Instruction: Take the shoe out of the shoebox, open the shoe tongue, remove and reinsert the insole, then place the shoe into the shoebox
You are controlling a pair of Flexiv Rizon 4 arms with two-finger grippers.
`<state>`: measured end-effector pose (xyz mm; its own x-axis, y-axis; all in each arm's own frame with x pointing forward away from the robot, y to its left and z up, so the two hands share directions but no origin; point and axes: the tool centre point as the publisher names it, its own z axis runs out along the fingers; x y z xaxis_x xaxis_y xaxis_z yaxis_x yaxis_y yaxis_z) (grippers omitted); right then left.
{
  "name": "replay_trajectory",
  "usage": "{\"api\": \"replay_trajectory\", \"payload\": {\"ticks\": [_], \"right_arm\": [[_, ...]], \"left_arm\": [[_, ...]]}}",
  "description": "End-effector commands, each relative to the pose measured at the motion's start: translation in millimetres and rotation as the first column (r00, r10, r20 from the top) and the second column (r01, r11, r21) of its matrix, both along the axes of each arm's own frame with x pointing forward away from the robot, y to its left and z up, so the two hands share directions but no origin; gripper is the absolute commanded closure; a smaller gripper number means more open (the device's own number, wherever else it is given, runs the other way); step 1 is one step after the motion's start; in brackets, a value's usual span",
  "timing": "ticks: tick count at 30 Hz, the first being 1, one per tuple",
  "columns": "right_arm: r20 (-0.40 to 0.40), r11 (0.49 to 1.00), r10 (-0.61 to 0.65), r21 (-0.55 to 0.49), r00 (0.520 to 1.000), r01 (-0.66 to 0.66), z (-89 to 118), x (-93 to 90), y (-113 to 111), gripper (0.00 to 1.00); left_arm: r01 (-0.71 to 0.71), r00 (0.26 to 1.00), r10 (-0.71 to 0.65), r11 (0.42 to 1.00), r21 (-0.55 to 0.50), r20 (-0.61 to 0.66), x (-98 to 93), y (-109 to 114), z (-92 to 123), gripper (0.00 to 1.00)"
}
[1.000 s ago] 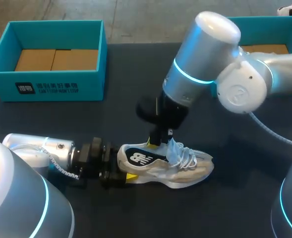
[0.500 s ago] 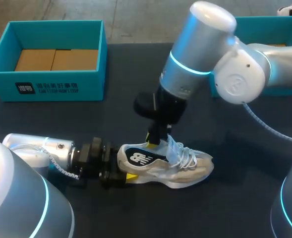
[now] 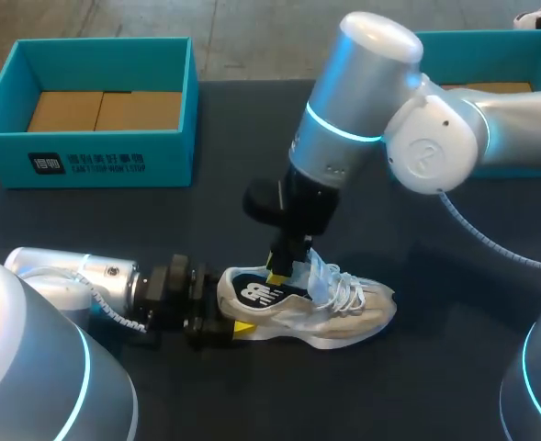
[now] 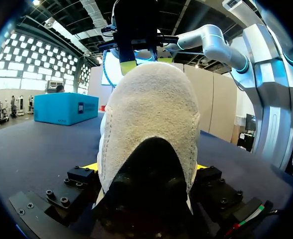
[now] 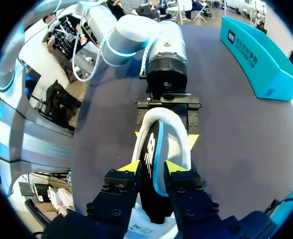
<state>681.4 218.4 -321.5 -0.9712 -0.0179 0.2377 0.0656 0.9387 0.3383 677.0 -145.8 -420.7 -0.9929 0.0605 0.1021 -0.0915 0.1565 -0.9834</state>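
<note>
There's the left gripper [image 4: 146, 168] clamped on the sneaker [image 3: 348, 312] heel, down on the table [image 3: 454, 367]; right gripper [image 5: 153, 167] part open over the dark insole [image 5: 154, 144]; a crooked pull could snag it and drag the sneaker loose.

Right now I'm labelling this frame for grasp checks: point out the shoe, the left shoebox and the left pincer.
shoe [image 3: 293, 314]: head view, on its pale side panel.
left shoebox [image 3: 95, 163]: head view, on its front wall.
left pincer [image 4: 146, 172]: left wrist view, midway between its yellow tips, at the shoe's heel.
</note>
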Motion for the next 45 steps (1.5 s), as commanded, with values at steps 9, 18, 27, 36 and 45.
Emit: {"api": "replay_trajectory", "payload": {"ticks": [9,18,27,36,45], "right_arm": [[-0.031,1.0,0.007,-0.005,0.999,-0.007,-8,-1.5,8,0.67],[-0.068,1.0,-0.007,0.003,0.998,0.008,-19,-6.6,7,0.67],[-0.077,1.0,-0.014,0.012,0.997,0.015,-22,-4.7,8,1.0],[-0.03,0.997,0.018,0.074,0.999,-0.016,-14,-6.4,3,1.0],[0.001,0.988,0.078,0.133,0.997,-0.077,-13,-6.7,3,1.0]], "left_arm": [[-0.001,1.0,0.001,1.0,0.001,0.0,1.4,2,-3,1.0],[-0.001,1.0,0.001,1.0,0.001,0.0,1.4,2,-3,1.0],[-0.001,1.0,0.001,1.0,0.001,0.0,1.4,2,-3,1.0],[-0.001,1.0,0.001,1.0,0.001,0.0,1.4,2,-3,1.0],[-0.001,1.0,0.001,1.0,0.001,0.0,1.4,2,-3,1.0]]}}
